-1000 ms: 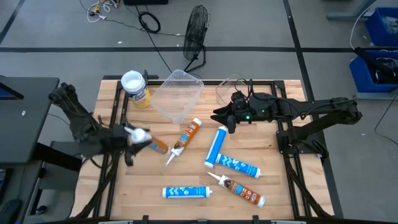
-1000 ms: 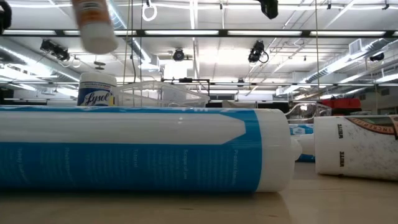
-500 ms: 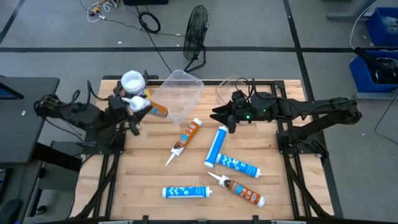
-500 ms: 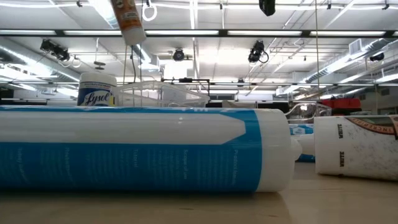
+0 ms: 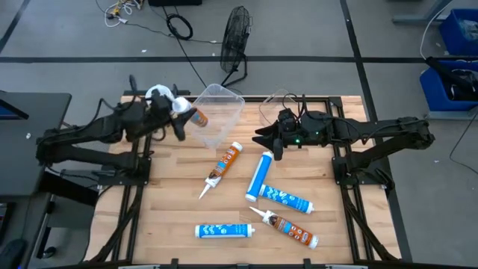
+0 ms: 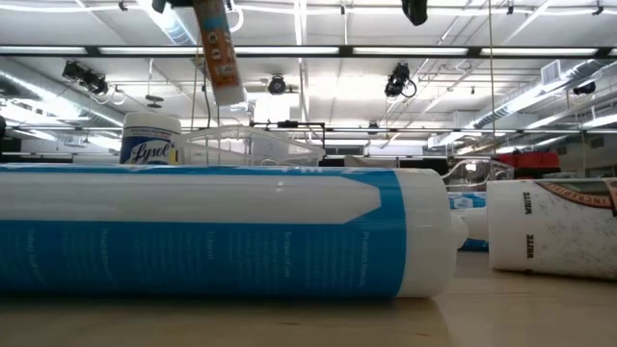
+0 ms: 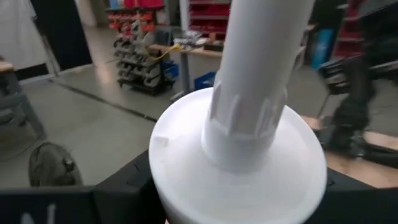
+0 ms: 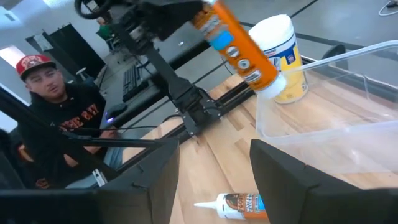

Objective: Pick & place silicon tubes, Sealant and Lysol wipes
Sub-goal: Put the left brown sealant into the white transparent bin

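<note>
On table [image 5: 328, 224], five tubes [image 5: 225, 231], one Lysol wipes [image 6: 151, 140]

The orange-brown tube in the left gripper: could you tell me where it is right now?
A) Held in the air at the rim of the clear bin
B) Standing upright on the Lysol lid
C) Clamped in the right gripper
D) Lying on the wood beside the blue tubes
A: the left gripper holds the orange-brown tube off the table at the left edge of the clear bin, beside the Lysol wipes; the right wrist view shows it hanging over the bin's rim.
</note>
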Motion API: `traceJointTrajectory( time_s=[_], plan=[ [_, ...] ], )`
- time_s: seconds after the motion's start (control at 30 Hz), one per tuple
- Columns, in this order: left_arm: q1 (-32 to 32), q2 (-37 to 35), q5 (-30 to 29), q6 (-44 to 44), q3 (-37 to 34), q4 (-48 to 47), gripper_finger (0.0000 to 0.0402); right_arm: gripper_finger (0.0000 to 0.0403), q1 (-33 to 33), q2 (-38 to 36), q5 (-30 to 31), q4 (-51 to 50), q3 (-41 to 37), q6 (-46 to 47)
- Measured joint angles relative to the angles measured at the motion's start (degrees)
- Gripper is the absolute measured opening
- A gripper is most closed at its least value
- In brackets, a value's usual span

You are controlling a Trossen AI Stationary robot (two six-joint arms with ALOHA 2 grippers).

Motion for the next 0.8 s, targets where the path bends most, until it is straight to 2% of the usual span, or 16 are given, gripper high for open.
traceJointTrajectory(
  time_s=[0.33, 0.57, 0.8],
  plan=[
    [13.9, 10.4, 12.7, 1.3, 0.0, 8.2, 0.0222, 0.0201, 0.0, 1.2, 0.0, -0.3, 0.1, 0.0],
    [18.8, 18.3, 15.0, 4.2, 0.0, 12.0, 0.0222, 0.0201, 0.7, 3.9, 0.0, 0.5, 0.1, 0.4],
    [20.5, 24.9, 16.4, 5.7, 0.0, 17.7, 0.0222, 0.0201, 1.0, 5.2, 0.0, 1.8, 0.1, 1.0]
  ],
)
